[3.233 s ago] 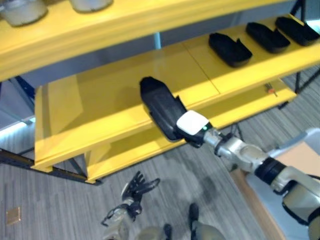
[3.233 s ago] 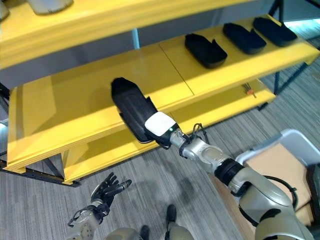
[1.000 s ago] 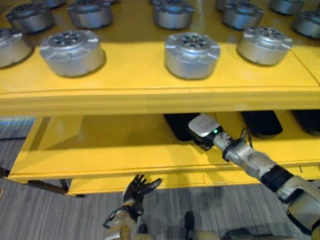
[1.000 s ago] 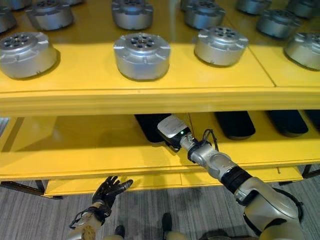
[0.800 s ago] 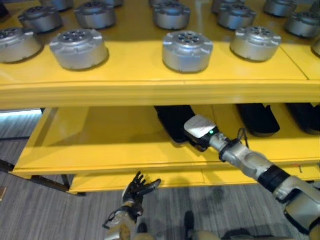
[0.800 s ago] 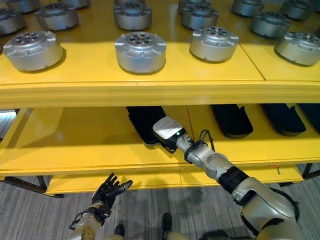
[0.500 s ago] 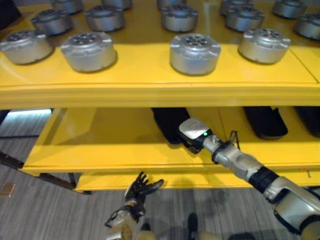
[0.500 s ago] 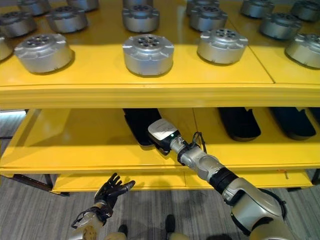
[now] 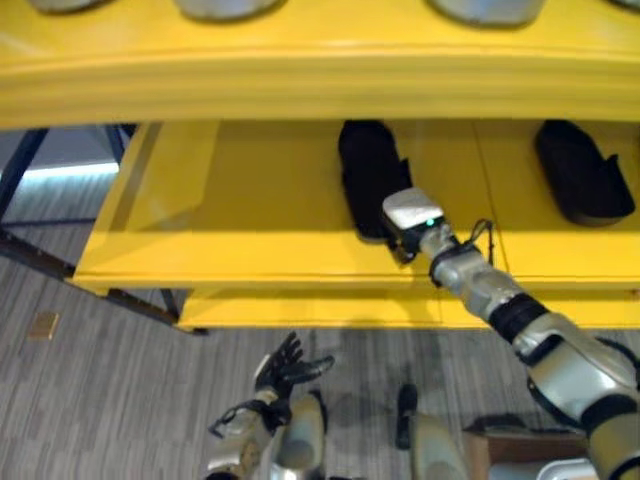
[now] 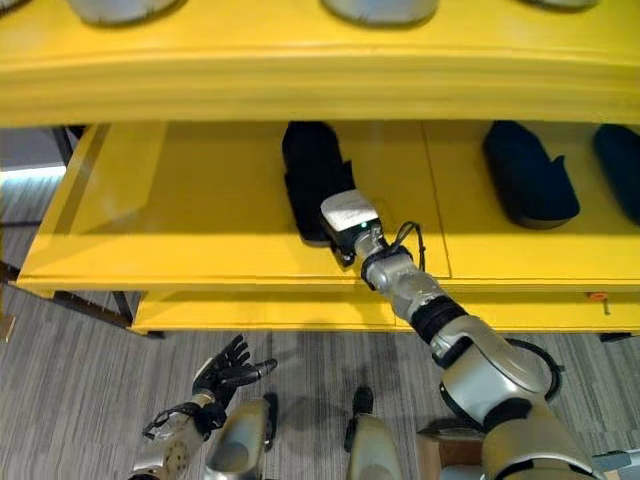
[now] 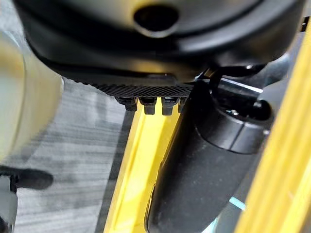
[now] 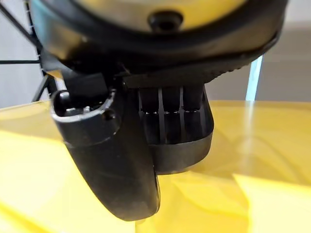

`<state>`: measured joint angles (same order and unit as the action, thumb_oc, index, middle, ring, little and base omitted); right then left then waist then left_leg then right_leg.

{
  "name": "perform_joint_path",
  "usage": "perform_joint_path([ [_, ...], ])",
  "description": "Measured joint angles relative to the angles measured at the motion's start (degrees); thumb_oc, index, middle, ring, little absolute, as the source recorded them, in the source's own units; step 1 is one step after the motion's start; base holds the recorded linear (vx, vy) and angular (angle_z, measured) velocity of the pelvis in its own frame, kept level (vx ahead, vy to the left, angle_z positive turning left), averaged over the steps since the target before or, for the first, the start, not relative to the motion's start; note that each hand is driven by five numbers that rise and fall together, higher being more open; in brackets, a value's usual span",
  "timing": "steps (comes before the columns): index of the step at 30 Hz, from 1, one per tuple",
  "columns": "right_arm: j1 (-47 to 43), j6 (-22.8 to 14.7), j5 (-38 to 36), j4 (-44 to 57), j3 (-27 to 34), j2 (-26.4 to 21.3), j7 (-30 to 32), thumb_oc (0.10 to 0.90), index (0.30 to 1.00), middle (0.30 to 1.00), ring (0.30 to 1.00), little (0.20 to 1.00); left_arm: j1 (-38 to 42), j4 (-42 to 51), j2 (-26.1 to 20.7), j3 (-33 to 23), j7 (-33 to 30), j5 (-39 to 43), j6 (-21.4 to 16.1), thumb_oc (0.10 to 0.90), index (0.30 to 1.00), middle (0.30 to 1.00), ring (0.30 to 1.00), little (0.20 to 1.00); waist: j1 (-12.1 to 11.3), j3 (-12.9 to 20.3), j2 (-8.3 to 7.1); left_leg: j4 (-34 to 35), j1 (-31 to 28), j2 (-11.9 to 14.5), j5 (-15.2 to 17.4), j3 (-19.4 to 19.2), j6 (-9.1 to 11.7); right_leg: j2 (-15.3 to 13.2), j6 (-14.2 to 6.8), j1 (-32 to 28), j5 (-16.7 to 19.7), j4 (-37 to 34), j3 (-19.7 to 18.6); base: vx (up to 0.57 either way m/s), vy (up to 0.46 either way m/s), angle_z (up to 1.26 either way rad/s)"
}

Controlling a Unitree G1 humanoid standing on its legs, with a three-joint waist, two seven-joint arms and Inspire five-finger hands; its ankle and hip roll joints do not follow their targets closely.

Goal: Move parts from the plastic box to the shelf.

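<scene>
No legible text, labels, numbers or signs, nothing readable on the yellow shelf (image 9: pixel 250 220), nothing readable on the black parts (image 9: pixel 368 175) lying on it, nothing readable on the grey floor (image 9: pixel 90 380)

Right hand (image 10: pixel 345 222) holding the near end of a part (image 10: pixel 312 176) over the middle shelf board (image 10: pixel 200 215), the part stretching away from the hand toward the back of the shelf. Well off to that hand's right on the same board, a second part (image 10: pixel 528 175), then a third part (image 10: pixel 620 170) beyond it; above the hand, the upper shelf board (image 10: pixel 320 85). Left hand (image 10: pixel 225 375) low and near, below the shelf boards, over the floor (image 10: pixel 70 380).
</scene>
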<state>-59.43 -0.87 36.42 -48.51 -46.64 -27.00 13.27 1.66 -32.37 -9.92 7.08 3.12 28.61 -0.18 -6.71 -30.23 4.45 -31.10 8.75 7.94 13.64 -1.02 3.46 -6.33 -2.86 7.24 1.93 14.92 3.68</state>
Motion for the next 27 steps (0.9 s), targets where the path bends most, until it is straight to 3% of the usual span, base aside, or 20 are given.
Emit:
perform_joint_path([
  [4, -0.82, 0.59, -1.74, -3.33, 0.17, 1.22, 2.17, 0.400, 0.300, 0.300, 0.300, 0.300, 0.66, -0.06, 0.26, -0.01, -0.07, 0.31, -0.09, 0.900, 1.000, 1.000, 1.000, 1.000, 0.21, -0.32, -0.22, -2.28, 0.68, -0.06, 0.98, 0.07, -0.14, -0.23, -1.11, -0.62, 1.51, -0.17, -0.23, -0.02, 0.026, -0.02],
  [12, -3.81, 1.45, -3.45, -7.22, -0.91, 1.82, 2.97, 0.400, 0.300, 0.300, 0.300, 0.300, 2.56, -0.19, 0.20, -0.66, -0.40, 0.38, -0.51, 0.900, 1.000, 1.000, 1.000, 1.000, -0.11, -0.35, -0.42, -3.13, 1.98, -0.82, 2.10, 0.24, -0.89, -0.98, -0.61, -0.50, 1.97, -1.59, -0.30, 0.01, 0.002, 0.02],
  [17, -5.50, 0.78, -6.31, -9.98, -2.13, 2.21, 3.46, 0.400, 0.300, 0.300, 0.300, 0.300, 2.57, -0.25, 0.36, -0.51, -0.40, 0.40, -0.51, 0.900, 1.000, 1.000, 1.000, 1.000, 0.02, -0.52, -1.40, -2.82, 2.03, -0.81, 1.87, 0.07, -1.28, -0.99, -1.47, -0.77, 2.68, -2.56, -0.23, 0.01, 0.003, 0.00],
  [27, -6.33, -0.03, -7.92, -10.57, -5.39, -0.26, 3.42, 0.400, 0.300, 0.300, 0.300, 0.300, 3.18, -0.90, 0.53, -0.82, -0.41, 0.40, -0.57, 0.900, 1.000, 1.000, 1.000, 1.000, 0.10, -0.55, -1.57, -2.71, 1.77, -0.89, 2.18, 0.19, -1.59, -1.16, -1.60, -0.74, 2.79, -1.75, -0.17, 0.00, 0.000, 0.00],
])
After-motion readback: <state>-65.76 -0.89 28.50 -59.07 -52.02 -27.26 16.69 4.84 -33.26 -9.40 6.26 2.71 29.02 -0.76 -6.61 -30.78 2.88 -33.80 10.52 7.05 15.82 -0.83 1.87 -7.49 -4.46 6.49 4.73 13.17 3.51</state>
